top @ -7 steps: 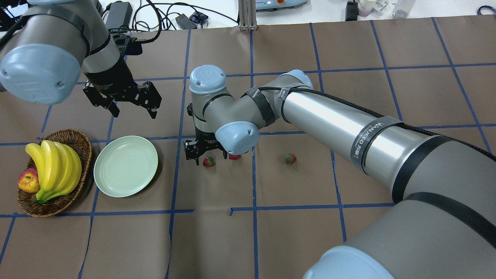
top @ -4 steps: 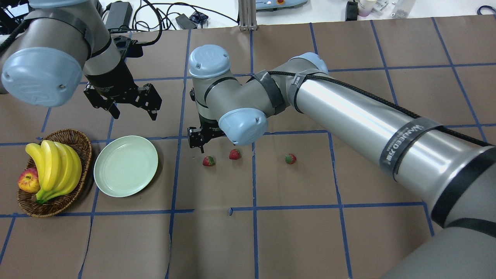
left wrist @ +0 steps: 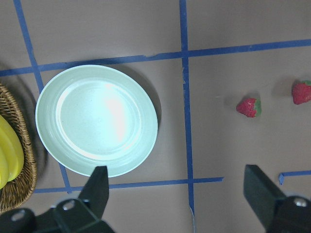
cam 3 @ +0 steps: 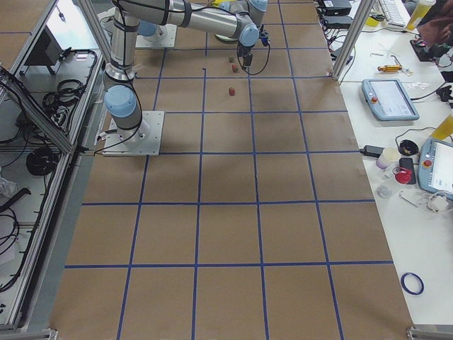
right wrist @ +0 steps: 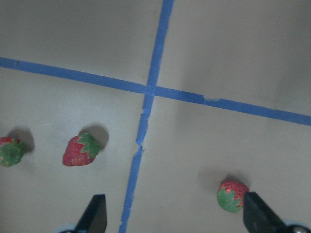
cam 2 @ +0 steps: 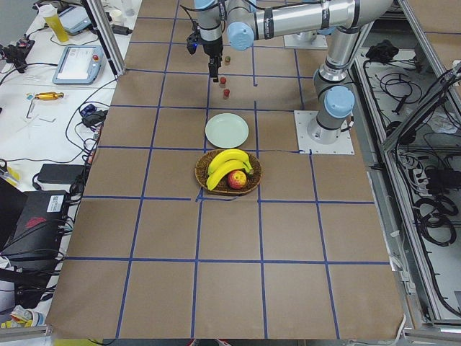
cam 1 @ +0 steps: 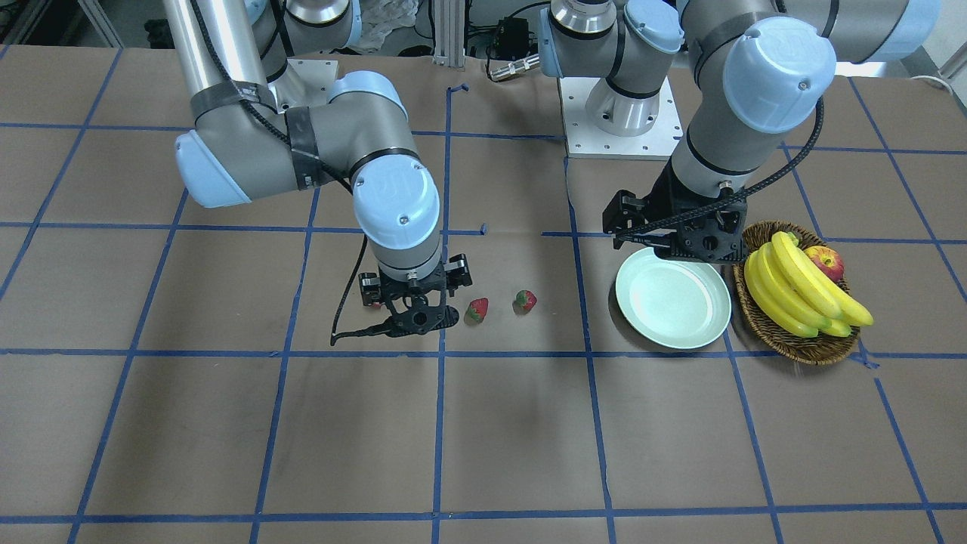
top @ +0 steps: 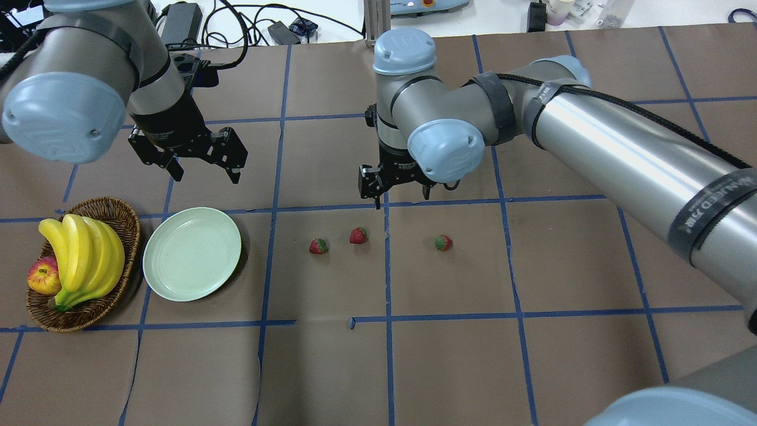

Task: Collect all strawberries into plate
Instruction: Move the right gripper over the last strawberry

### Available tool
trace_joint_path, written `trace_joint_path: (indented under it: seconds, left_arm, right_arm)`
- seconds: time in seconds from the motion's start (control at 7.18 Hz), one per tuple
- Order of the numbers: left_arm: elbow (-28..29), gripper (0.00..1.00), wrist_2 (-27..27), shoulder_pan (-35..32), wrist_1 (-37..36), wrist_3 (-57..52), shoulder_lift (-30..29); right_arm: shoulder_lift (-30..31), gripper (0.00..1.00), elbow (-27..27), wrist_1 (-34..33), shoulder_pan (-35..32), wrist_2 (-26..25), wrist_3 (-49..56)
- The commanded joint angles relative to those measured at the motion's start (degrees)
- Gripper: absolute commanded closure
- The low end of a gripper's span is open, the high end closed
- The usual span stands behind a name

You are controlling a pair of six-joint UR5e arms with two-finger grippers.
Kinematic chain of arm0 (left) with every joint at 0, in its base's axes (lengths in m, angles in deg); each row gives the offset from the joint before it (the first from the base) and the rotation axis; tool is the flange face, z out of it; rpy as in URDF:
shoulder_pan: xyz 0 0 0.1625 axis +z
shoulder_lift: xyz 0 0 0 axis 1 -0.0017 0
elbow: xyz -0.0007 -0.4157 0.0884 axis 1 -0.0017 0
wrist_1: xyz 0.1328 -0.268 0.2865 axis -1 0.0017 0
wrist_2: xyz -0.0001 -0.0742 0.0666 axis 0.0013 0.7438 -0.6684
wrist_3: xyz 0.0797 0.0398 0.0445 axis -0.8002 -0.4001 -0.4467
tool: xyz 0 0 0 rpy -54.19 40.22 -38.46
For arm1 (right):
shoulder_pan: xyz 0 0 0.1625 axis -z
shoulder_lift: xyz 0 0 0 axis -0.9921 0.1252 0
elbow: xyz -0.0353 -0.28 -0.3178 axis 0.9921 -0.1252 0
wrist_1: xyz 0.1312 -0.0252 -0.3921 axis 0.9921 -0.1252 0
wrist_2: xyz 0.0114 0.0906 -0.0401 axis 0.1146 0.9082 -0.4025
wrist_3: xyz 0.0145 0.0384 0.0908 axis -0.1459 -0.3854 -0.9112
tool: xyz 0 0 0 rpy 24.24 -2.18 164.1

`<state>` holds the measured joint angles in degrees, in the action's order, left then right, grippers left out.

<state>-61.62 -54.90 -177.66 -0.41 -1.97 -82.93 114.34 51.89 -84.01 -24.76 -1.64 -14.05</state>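
"Where did the strawberries (top: pixel 358 235) lie?"

"All three in a row on the brown paper, well apart from the round, glossy plate (top: pixel 192 253), on its side away from the wicker basket (top: pixel 127 236)."

"And the claws?"

"Both gaped, holding nothing. The left claw (top: pixel 206 171) hung near the plate; the right claw (top: pixel 402 198) hovered by the strawberries, open paper around."

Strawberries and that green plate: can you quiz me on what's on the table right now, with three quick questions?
1. How many strawberries lie on the brown table?
2. True or false: the plate is empty.
3. What shares the basket with the bananas? A an apple, B a strawberry, C a lemon.
Key: 1 three; 2 true; 3 A.
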Motion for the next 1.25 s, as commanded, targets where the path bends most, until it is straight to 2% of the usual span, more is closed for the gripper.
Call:
trace_joint_path:
  seconds: [0.0, 0.42, 0.7, 0.84, 1.11]
  left_arm:
    - [-0.22, 0.0, 0.32, -0.13, 0.04, 0.0, -0.33]
    - [-2.14, 0.0, 0.41, -0.31, 0.04, 0.26, -0.42]
    - [-2.51, 0.0, 0.41, -0.4, -0.05, 0.0, -0.42]
    - [-2.51, 0.0, 0.41, -0.4, -0.05, 0.0, -0.42]
    - [-2.33, 0.0, 0.32, -0.4, -0.05, -0.09, -0.42]
  right_arm:
    - [0.41, 0.0, 6.16, -0.04, 2.71, -3.95, 1.43]
    - [-0.38, 0.0, 11.19, -4.68, 2.71, -3.63, 3.45]
    - [-0.38, 0.2, 11.64, -4.61, 2.71, -3.81, 4.87]
    - [-0.38, 0.23, 11.99, -4.61, 2.71, -4.07, 4.87]
    - [-0.38, 0.57, 12.08, -4.61, 2.71, -3.81, 6.87]
